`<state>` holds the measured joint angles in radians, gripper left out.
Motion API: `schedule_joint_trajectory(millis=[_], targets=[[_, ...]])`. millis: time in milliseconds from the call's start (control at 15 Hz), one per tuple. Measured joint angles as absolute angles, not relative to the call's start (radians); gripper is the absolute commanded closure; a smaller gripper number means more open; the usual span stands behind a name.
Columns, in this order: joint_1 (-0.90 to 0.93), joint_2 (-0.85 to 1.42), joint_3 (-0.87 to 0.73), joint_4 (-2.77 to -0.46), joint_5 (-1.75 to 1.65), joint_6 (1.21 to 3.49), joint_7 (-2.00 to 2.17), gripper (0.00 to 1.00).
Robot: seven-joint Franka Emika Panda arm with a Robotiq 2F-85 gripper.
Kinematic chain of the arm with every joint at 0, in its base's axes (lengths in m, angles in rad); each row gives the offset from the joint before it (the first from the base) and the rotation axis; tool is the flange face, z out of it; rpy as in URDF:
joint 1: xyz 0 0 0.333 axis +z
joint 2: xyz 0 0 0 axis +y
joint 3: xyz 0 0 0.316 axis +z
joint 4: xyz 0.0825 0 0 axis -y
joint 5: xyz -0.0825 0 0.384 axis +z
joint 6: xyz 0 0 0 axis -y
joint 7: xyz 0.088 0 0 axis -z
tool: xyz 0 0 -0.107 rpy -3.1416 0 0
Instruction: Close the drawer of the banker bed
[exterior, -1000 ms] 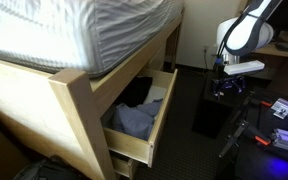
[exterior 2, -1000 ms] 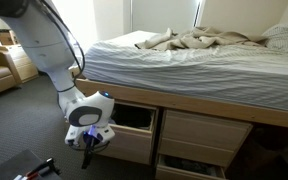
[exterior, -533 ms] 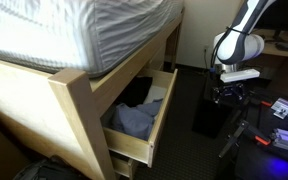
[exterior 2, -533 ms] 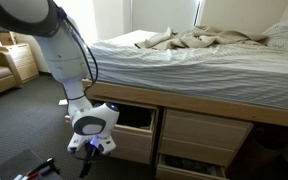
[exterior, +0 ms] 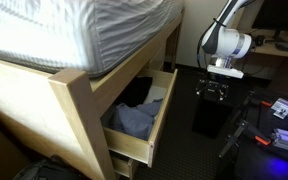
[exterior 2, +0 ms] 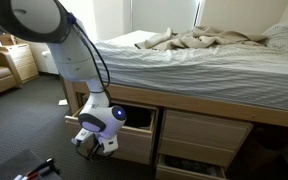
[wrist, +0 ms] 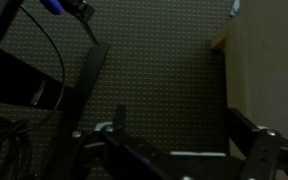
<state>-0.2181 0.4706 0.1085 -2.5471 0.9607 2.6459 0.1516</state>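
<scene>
Dark carpet (exterior 2: 29,125), black case (exterior: 212,118), pale wooden dresser (exterior 2: 22,62) far behind.

drawer (exterior: 160,112) open, clothes (exterior: 134,118) inside, under banker bed (exterior: 76,115)

Pincer (wrist: 189,150) dark, cut off at wrist view's lower edge, drawer (exterior: 134,147) rear hidden under banker bed (exterior: 84,120)

Dk carpet (exterior 2: 24,118), wood dresser (exterior 2: 21,62) far bkgd, bright window (exterior 2: 164,15).
</scene>
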Motion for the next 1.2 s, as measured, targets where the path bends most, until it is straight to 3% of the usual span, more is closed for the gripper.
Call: schedule_joint_trajectory(millis=[200, 467, 933, 1200], targets=[[-0.285, 0.508, 0.153, -2.513, 1.212, 2.700, -0.007, 0.00], [-0.317, 0.526, 0.154, -2.508, 1.258, 2.700, -0.053, 0.00], [-0.278, 0.617, 0.201, -2.328, 1.806, 3.002, -0.532, 0.00], [-0.260, 0.639, 0.196, -2.300, 1.830, 3.025, -0.553, 0.00]])
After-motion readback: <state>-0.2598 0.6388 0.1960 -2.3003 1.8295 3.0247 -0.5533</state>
